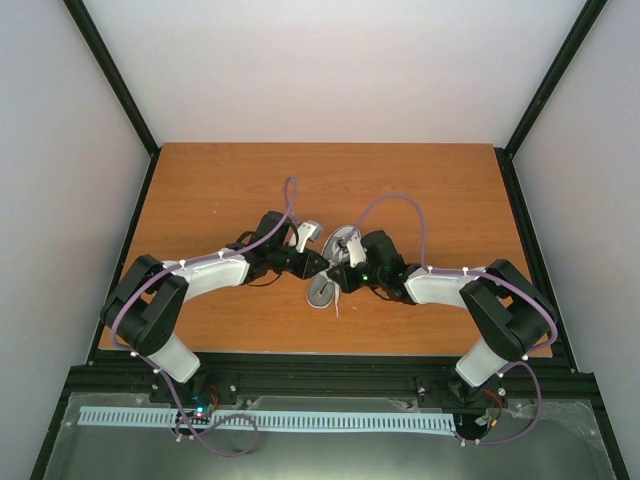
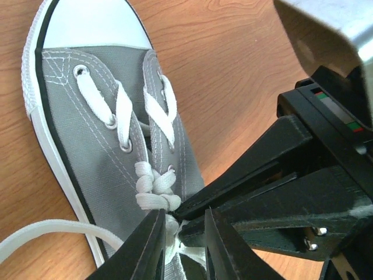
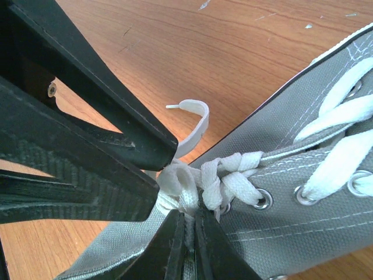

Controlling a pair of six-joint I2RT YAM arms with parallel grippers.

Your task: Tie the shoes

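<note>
On grained wood (image 2: 245,64) lies a canvas sneaker (image 2: 70,140) with flat laces (image 2: 123,114).

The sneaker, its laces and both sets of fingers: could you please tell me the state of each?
sneaker: resting on the table, laced, no bow yet
laces: knotted near the top eyelets, one end loose on the table
left fingers: part open at the laces beside the knot
right fingers: shut on the laces beside the knot

A robotics lab test cell: a wooden tabletop (image 1: 330,170) boxed by white panels (image 1: 340,60) on black frame posts (image 1: 110,75). At 6 o'clock run a black rail (image 1: 330,376) and slotted cable duct (image 1: 300,421).
</note>
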